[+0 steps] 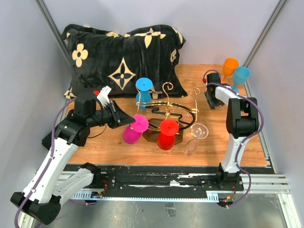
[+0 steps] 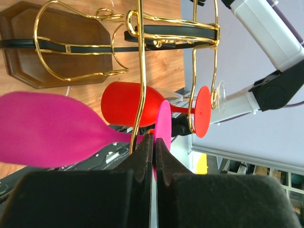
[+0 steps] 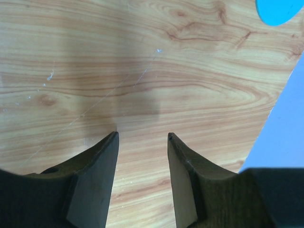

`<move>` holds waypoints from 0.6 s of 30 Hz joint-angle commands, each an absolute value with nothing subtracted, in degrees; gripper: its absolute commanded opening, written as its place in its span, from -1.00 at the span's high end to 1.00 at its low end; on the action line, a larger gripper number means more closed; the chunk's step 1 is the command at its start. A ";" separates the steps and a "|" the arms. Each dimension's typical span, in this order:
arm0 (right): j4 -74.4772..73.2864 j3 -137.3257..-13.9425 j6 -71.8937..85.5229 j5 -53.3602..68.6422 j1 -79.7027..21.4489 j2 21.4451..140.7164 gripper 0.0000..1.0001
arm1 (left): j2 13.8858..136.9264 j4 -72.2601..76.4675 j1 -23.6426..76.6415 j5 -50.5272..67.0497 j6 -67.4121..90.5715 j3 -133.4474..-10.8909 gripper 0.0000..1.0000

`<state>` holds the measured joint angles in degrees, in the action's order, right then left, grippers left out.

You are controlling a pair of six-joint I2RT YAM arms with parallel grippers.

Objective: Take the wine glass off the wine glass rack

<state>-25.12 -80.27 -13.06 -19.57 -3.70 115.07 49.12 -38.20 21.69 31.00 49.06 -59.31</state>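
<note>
A wooden worktop (image 1: 228,142) seen from above, with 2 robot arms at the near edge. In the middle stands a gold wire rack (image 1: 166,107) on a dark brown base (image 2: 28,52).

4 glasses are at the rack:
- A pink glass (image 1: 134,129) is at the front left, tilted with its foot uppermost. Its stem lies against a gold wire.
- A red glass (image 1: 167,134) is just right of the pink one, also foot up.
- A blue glass (image 1: 143,88) is at the back.
- A clear glass (image 1: 198,131) is at the right end. Whether it hangs from the rack or rests on the wood cannot be told.

The left hand (image 1: 122,119) reaches in from the left. In its wrist view the black fingers (image 2: 145,156) are almost together, pinching the thin edge of the pink glass's round foot.

The right hand (image 1: 210,99) is at the right rear, well apart from the rack. Its fingers (image 3: 102,161) are partly open over bare wood, holding nothing.

An orange glass (image 1: 230,65) and a teal glass (image 1: 241,75) stand in the far right corner. A black pillow (image 1: 123,57) with cream flower shapes lies at the far left.
</note>
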 commanded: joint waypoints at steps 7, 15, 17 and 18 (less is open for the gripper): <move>-29.04 -78.88 -9.08 -19.07 -2.07 108.46 0.07 | 50.16 -42.92 22.41 29.33 45.70 -65.77 0.99; -29.62 -79.11 -8.17 -18.31 -2.02 108.11 0.07 | 46.98 -45.03 22.42 32.77 47.25 -65.27 0.99; -29.75 -79.10 -8.04 -18.12 -2.02 108.02 0.07 | 46.45 -45.49 22.46 33.08 47.07 -64.94 0.99; -29.83 -79.04 -7.96 -18.01 -2.02 107.97 0.07 | 46.25 -46.48 22.48 31.19 46.65 -65.29 0.99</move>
<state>-28.10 -79.68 -9.41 -18.81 -3.18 109.08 47.79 -44.84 22.00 30.68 46.98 -63.81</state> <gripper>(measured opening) 0.467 0.021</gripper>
